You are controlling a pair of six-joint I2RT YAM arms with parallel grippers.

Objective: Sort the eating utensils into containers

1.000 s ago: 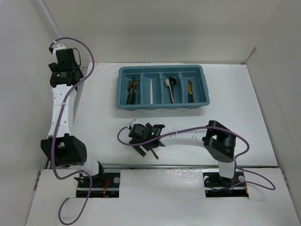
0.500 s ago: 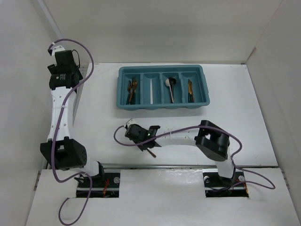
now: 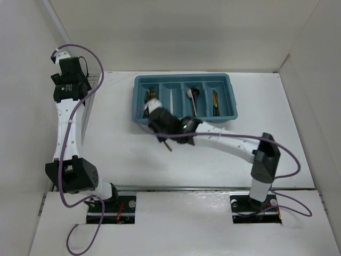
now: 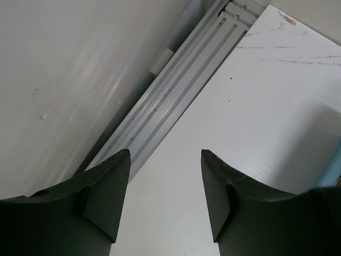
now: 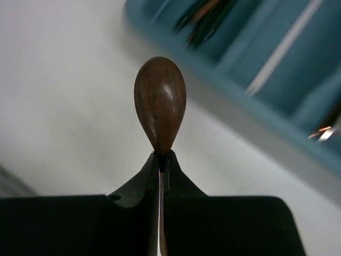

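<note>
I'm clenching the right gripper (image 5: pixel 161 160) on the neck of a brown spoon (image 5: pixel 160 101) — bowl pointing ahead toward the near-left corner of the teal tray (image 3: pixel 184 78), just beyond — while the left gripper (image 4: pixel 165 197) is hanging released and empty, well apart.

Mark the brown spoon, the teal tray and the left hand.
brown spoon (image 5: pixel 160 101): right wrist view, on its bowl.
teal tray (image 3: pixel 181 77): top external view, on its far rim.
left hand (image 4: pixel 165 160): left wrist view, midway between its fingertips.
</note>
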